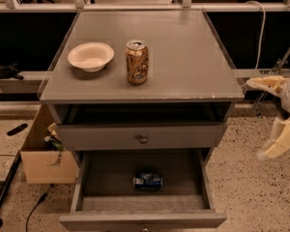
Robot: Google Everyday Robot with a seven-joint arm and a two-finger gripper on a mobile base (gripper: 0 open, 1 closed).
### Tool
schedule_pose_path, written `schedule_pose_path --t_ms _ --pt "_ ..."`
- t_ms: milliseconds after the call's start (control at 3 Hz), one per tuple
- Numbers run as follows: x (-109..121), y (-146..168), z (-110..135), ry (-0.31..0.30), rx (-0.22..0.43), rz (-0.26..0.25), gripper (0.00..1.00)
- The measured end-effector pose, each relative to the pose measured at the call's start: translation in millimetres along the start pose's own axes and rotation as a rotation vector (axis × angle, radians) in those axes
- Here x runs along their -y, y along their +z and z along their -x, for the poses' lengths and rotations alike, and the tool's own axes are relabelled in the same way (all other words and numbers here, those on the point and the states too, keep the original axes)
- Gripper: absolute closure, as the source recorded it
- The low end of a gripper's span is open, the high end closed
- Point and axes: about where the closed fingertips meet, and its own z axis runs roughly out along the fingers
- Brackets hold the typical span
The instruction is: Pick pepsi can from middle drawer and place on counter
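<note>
Blue pepsi can (147, 181) lies sideways at bottom centre in the pulled-out middle drawer (106, 177), exposed for grasping, while the gripper (256, 120) hangs empty, fingers spread, at the right edge.

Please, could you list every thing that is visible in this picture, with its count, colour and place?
counter: one, grey, top of the cabinet
bowl: one, cream, on the counter, left part
gold-brown can: one, upright on the counter, right of the bowl
drawer front: one, grey with round knob, shut, below the counter
middle drawer: one, grey, pulled open, lowest in view
pepsi can: one, blue, lying on its side on the drawer floor
cardboard box: one, brown, on the floor left of the cabinet
gripper: one, cream, right edge beside the cabinet, jaws apart, holding nothing
</note>
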Motion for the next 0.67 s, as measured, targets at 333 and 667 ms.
schedule_pose_path --t_ms 333,667 --pt "-7 12 -1 0.015 0.051 0.022 0.00" --pt "-32 44 -11 0.063 0.123 0.035 0.00"
